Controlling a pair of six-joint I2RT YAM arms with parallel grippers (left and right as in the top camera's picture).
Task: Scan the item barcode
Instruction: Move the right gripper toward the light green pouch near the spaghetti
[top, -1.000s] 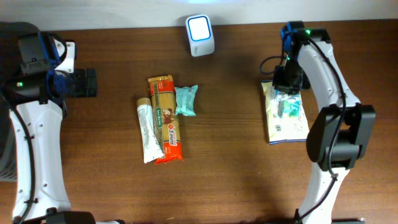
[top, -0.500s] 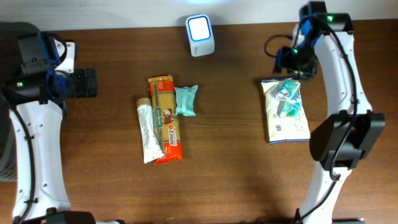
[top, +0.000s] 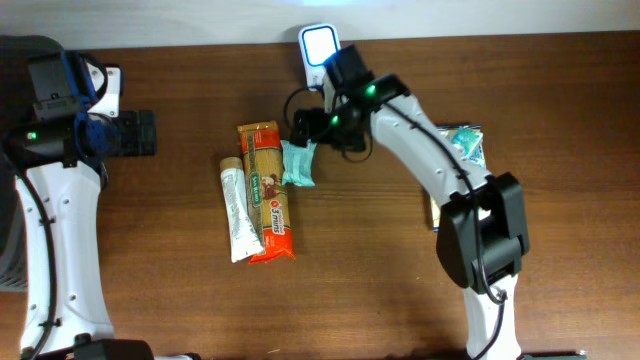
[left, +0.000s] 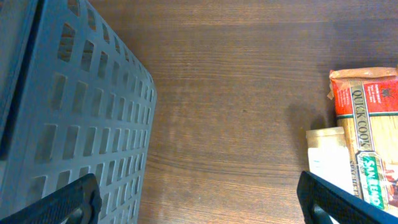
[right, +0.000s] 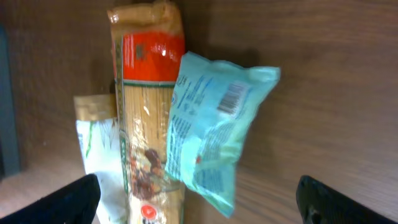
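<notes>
A teal packet (top: 298, 165) lies flat beside a long pasta pack (top: 268, 195) and a white tube (top: 236, 212) in the middle of the table. In the right wrist view the teal packet (right: 214, 134) shows a barcode on its upper face. My right gripper (top: 325, 135) hovers open just over and behind the packet, touching nothing; its fingers (right: 68, 199) show at the lower corners. The white scanner (top: 318, 42) stands at the back, partly hidden by the right arm. At the far left my left gripper (top: 135, 133) is open and empty.
A white and green packet (top: 465, 140) lies at the right, mostly under the right arm. A grey slatted basket (left: 68, 106) fills the left of the left wrist view. The pasta pack (left: 373, 118) and tube (left: 329, 155) show at its right edge.
My right gripper opened and left the white and green packet at the right. The right arm then swung left across the table to hang over the teal packet. The left arm stayed put.
</notes>
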